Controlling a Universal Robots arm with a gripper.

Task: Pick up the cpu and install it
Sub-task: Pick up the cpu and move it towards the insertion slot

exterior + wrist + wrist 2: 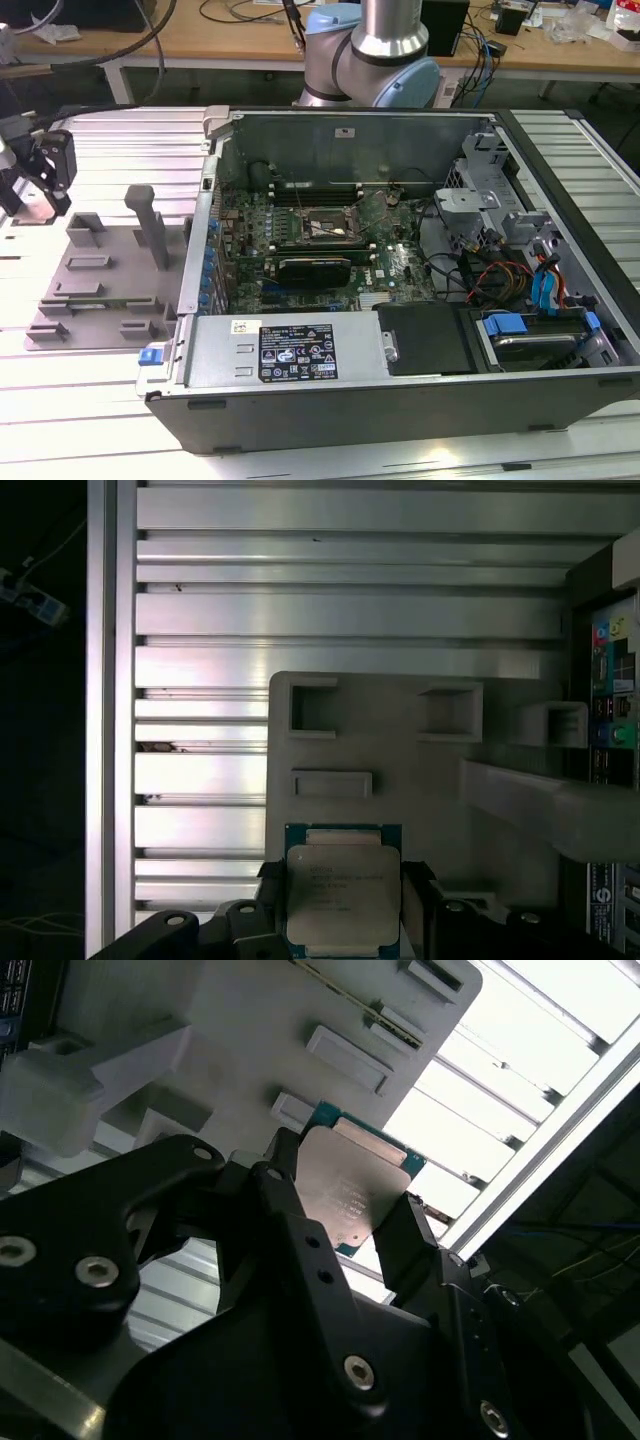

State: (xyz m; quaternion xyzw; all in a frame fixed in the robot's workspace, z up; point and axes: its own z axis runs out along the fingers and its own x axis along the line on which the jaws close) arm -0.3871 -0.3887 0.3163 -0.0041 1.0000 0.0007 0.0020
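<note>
Nearest in the exterior view is the open computer case [400, 400], lying on its side on the slatted metal bench [90, 400]. Further in, on its board, the black socket [322, 226] sits uncovered with nothing in it that I can make out. On the exterior view's left, just beside the case, is the grey tray [100, 290] with its raised blocks and pockets.

Further back and further left, the claw [45, 170] hangs above the bench, apart from the tray. In both wrist views it is clamped on the cpu [352, 1200]. One of the fingers [290, 1210] presses one side edge and its partner presses the opposite edge, so the shiny lid faces the cameras. In the first wrist view the cpu [342, 905] appears in front of the tray's edge [400, 770], held level and, as far as I can judge, lifted clear of its pocket.

The chip looks light, thin and stiff, so weight is no worry. The smooth metal lid is probably slippery, and the thin green rim around it leaves little to grip. The underside is likely delicate, so the two opposite edges are the sound place to hold, as they are held here. A skewed grip could let it tilt or slide.

Behind the case stands the arm's base [380, 50], and farthest back is a wooden bench [200, 40] with cables.
</note>
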